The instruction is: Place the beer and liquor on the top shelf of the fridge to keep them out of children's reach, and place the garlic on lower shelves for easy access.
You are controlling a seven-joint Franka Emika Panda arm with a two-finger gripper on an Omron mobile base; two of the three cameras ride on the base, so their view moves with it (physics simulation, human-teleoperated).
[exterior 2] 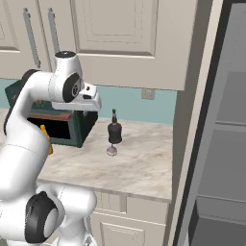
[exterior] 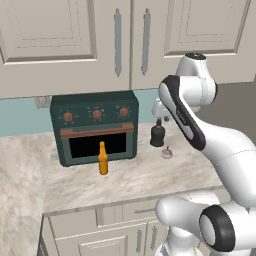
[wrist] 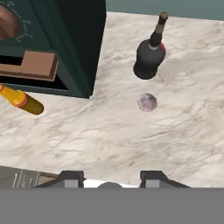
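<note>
from my remote station, the fridge (exterior 2: 226, 144) stood at the right of the right base view, its door side open toward me, grey shelves stacked inside; i could not tell which plate was the uppermost, since the top of the cabinet ran out of frame. a tall cream side panel (exterior 2: 190, 120) stood between the fridge and the marble counter (exterior: 135, 177). cream wall cabinets (exterior: 120, 40) hung above the counter. the dark green countertop oven (exterior: 95, 127) sat at the back of the counter against the teal wall.

the arm rose over the counter edge with the hand held high above the marble. the gripper (wrist: 110, 178) pointed down at bare counter; its two dark tips stood apart with nothing between them, and nothing was held.

the liquor (exterior: 157, 135) stood upright on the counter to the right of the oven, clear of its side wall. the beer (exterior: 103, 158) stood upright just in front of the oven door, below the brown handle. the garlic (exterior: 167, 153) lay on the marble near the base of the liquor, on its near side, apart from it. in the hand view the garlic lay between the liquor and the finger tips, well apart from the tips.
</note>
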